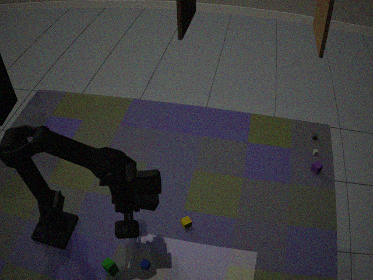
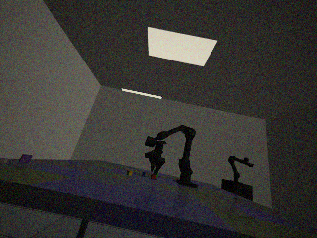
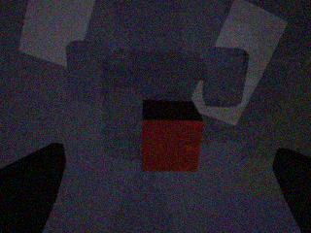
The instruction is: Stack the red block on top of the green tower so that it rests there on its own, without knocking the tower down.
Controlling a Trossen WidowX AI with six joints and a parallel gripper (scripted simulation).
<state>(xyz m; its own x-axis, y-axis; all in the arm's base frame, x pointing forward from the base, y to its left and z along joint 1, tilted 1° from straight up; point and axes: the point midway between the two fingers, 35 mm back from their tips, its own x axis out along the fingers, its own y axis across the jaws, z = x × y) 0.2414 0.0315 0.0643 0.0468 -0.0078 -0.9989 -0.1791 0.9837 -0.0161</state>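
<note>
The black arm bends over the patchwork surface (image 1: 217,129) and points its gripper (image 2: 156,169) straight down. The gripper is wide open and holds nothing. In the wrist view its two dark fingers stand far apart at the left and right edges, and the red block (image 3: 171,144) sits on the surface between them, near the middle of the picture. The fingers do not touch the block.

In the exterior view the red block is right below the gripper tips, and a bit of green shows just beside it, though it is too small to tell what it is. In the top view the arm hides the red block.

The green tower (image 1: 109,266) stands near the front edge of the surface, close to the arm's base. A blue block (image 1: 145,264) sits just beside it on a pale patch. A yellow block (image 1: 186,221) lies further along, well apart from them. A purple block (image 1: 316,167) sits far off near the other end.
</note>
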